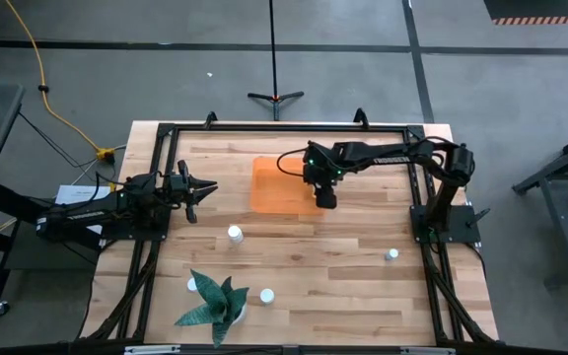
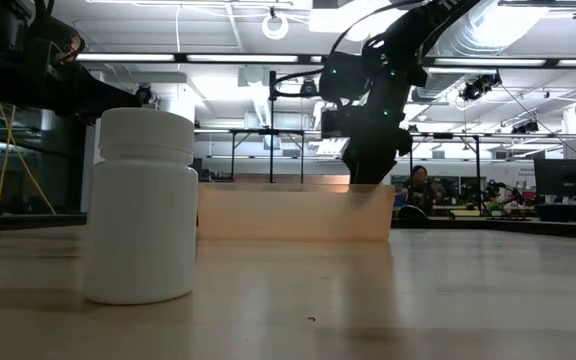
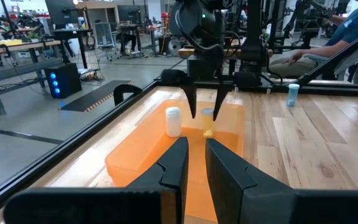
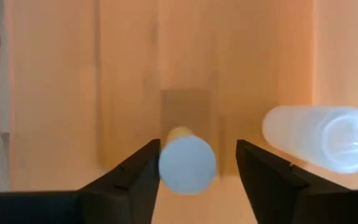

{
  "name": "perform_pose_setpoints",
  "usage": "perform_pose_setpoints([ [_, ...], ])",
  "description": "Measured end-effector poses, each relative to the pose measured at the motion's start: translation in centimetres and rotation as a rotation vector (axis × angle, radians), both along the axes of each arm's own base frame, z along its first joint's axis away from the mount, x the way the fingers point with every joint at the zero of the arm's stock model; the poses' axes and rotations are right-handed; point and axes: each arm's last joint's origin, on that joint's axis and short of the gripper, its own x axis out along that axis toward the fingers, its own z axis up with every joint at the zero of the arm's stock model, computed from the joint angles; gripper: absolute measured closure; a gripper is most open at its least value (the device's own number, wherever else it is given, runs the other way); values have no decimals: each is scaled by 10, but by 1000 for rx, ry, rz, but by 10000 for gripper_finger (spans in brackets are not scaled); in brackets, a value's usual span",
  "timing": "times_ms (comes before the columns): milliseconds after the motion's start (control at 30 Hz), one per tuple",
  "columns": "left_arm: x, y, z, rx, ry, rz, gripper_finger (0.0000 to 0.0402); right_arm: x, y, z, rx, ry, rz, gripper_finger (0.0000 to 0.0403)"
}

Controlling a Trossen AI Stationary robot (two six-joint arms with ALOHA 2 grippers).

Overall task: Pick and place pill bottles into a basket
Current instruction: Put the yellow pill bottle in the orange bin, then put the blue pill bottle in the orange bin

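Note:
The orange basket (image 1: 279, 184) lies at the table's far middle; it also shows in the low view (image 2: 293, 212). My right gripper (image 1: 324, 195) hangs open over its right part, fingers pointing down. A white-capped, yellowish pill bottle (image 4: 187, 165) shows between and below the fingers, with a gap on at least one side. A second bottle (image 3: 173, 121) stands in the basket beside it and also shows in the right wrist view (image 4: 319, 137). Loose bottles (image 1: 235, 234), (image 1: 266, 295), (image 1: 391, 254) stand on the table. My left gripper (image 3: 195, 152) waits at the table's left, nearly closed and empty.
A white pot with a green spiky plant (image 1: 215, 306) stands at the near left, with two more bottles (image 1: 192, 284) beside it, one on each side. One bottle stands close to the low camera (image 2: 138, 205). The black frame (image 1: 156, 158) borders the table. A person (image 3: 347, 31) sits beyond the far edge.

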Motion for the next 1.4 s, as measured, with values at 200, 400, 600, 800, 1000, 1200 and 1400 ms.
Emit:
perform_pose_setpoints([
  [200,0,0,0,0,-1,0,309,11,-4,39,21,-11,-38,179],
  [400,0,0,0,0,0,0,309,16,11,91,35,50,-31,179],
  [600,0,0,0,0,0,0,309,-3,47,122,74,126,-41,178],
  [800,0,0,0,0,0,0,309,-49,102,122,74,231,-99,178],
  [1000,0,0,0,0,0,0,309,-108,151,107,133,273,-210,178],
  [1200,0,0,0,0,0,0,309,-151,178,74,127,299,-213,178],
  [1400,0,0,0,0,0,0,309,-159,191,46,185,272,-123,178],
])
